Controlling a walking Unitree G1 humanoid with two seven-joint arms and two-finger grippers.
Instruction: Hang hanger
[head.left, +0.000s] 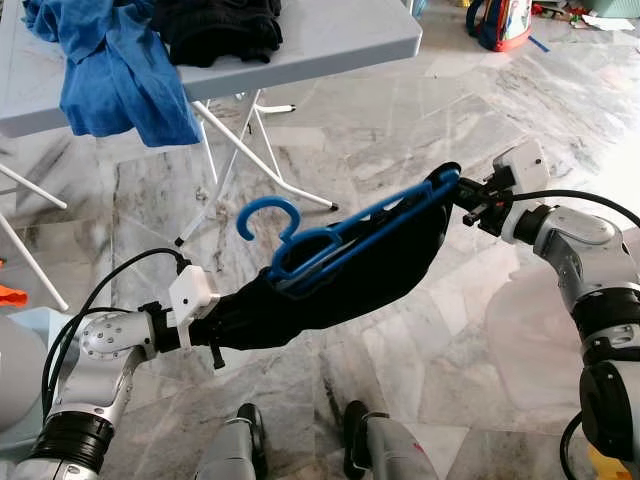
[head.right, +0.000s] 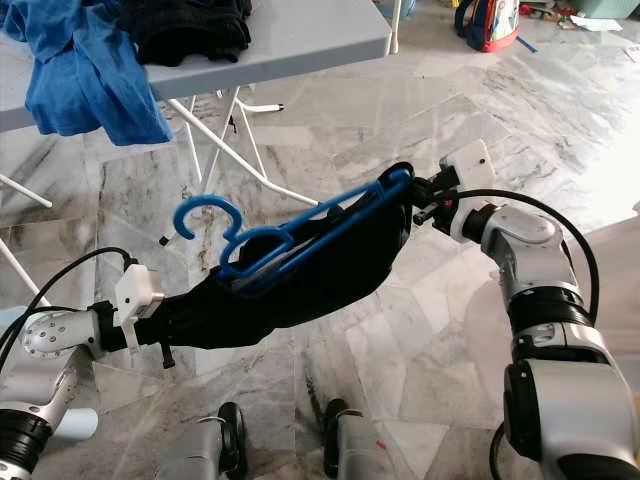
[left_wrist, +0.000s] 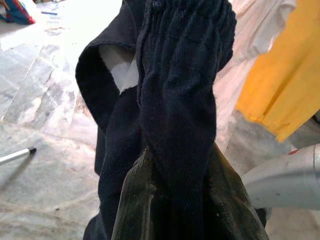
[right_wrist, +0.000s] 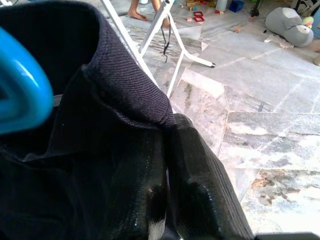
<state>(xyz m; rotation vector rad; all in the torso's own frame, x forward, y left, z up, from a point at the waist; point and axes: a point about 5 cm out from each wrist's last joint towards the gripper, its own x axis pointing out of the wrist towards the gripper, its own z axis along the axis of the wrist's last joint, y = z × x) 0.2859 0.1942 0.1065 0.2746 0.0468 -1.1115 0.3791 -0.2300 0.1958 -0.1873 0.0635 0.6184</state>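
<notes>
A dark navy garment (head.left: 385, 270) hangs stretched between my two grippers above the marble floor. A blue plastic hanger (head.left: 330, 240) lies across its upper edge, hook (head.left: 262, 212) pointing up and to my left. My left gripper (head.left: 235, 325) is shut on the garment's lower left end; the left wrist view shows the cloth bunched inside that gripper (left_wrist: 180, 165). My right gripper (head.left: 462, 195) is shut on the garment's upper right end, by the hanger's tip. In the right wrist view, fabric is folded over the gripper (right_wrist: 167, 135), with the hanger (right_wrist: 20, 95) beside it.
A grey folding table (head.left: 340, 40) stands ahead on the left, with a blue cloth (head.left: 110, 70) draped over its edge and black clothes (head.left: 220, 30) on top. Its white legs (head.left: 250, 150) spread on the floor. Yellow and white clothes (left_wrist: 280, 75) hang nearby. A person's bare feet (right_wrist: 137, 12) stand beyond.
</notes>
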